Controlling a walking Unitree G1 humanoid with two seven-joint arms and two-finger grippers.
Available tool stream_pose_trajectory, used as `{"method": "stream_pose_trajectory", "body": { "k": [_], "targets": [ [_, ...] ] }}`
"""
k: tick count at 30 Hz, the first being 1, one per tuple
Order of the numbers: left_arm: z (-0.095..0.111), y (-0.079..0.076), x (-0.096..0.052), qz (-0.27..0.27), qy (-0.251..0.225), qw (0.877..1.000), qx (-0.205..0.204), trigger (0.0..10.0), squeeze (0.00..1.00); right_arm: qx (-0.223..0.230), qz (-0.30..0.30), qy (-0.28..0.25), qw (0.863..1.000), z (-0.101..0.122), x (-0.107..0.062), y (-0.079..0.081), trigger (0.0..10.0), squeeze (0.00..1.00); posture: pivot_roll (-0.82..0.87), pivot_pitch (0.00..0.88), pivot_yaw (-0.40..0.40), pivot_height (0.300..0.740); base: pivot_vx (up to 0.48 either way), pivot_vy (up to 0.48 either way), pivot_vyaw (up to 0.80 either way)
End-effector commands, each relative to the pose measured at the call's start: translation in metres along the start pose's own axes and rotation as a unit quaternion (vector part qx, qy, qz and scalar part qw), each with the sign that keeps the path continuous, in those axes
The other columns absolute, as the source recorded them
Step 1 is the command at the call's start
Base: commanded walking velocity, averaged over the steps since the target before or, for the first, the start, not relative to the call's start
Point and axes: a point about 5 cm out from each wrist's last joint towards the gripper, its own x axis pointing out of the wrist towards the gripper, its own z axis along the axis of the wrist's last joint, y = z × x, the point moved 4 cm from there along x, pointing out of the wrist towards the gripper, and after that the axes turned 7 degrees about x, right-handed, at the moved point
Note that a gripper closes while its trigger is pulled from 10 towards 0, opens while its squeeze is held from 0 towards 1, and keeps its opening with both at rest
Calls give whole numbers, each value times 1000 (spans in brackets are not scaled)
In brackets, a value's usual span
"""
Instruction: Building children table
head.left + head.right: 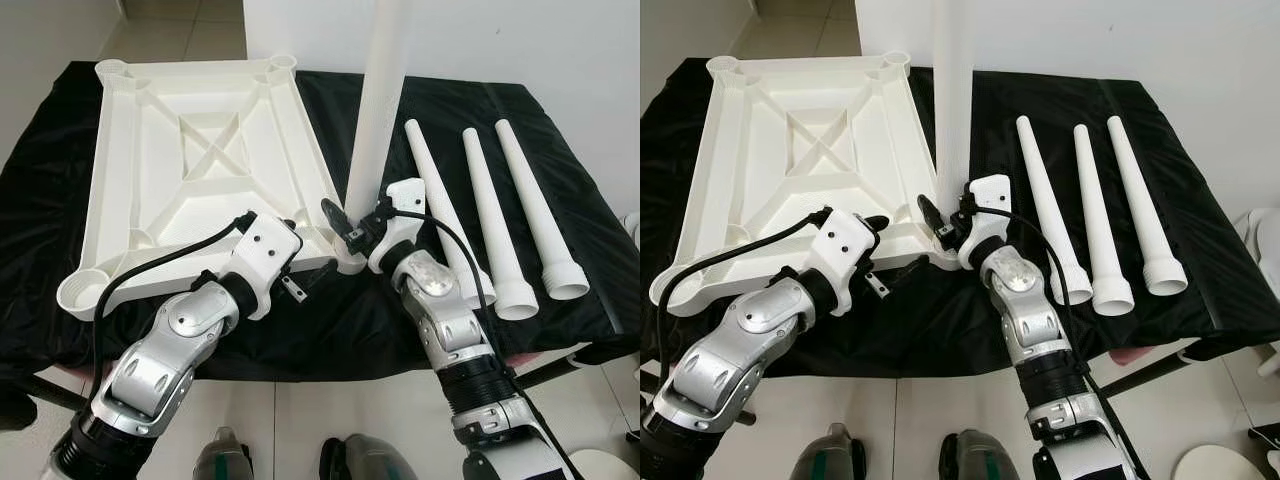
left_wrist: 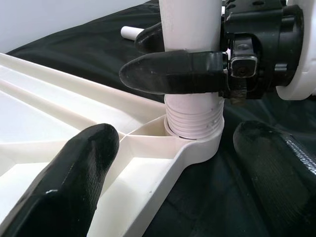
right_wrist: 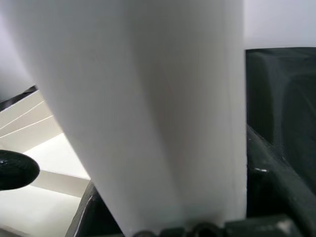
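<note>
The white tabletop (image 1: 120, 180) lies upside down on a black cloth. A white leg (image 1: 375, 110) stands upright in the near right corner socket (image 2: 197, 145), its threaded end (image 2: 192, 118) partly seated. My right gripper (image 1: 350, 235) is shut on this leg just above the thread, one black finger (image 2: 173, 71) across its front. My left gripper (image 2: 173, 182) is open and low beside the same corner. One of its fingers (image 2: 74, 182) hangs over the tabletop's ribs, the other (image 2: 276, 168) over the cloth.
Three loose white legs (image 1: 445, 215), (image 1: 490, 215), (image 1: 535, 205) lie side by side on the cloth to the right, wide ends toward me. An open socket (image 1: 80, 290) sits at the near left corner. My feet (image 1: 225, 455) stand at the table's front edge.
</note>
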Motion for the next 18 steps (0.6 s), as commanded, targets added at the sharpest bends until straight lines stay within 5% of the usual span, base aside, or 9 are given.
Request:
{"method": "stream_pose_trajectory", "body": {
  "k": [1, 12, 18],
  "targets": [
    [4, -6, -2, -28, -10, 1000, 1, 10000, 0, 21, 0, 43, 999, -23, -7, 2, 10000, 0, -35, 72, -47, 740, 0, 0, 0],
    [7, -7, -1, -32, -13, 999, 3, 10000, 0, 146, -61, 49, 986, -38, -12, -18, 10000, 0, -35, 76, -40, 740, 0, 0, 0],
    [7, -7, -2, -32, -13, 999, 3, 10000, 0, 146, -63, 52, 986, -41, -13, -18, 10000, 0, -34, 72, -40, 740, 0, 0, 0]
  ]
}}
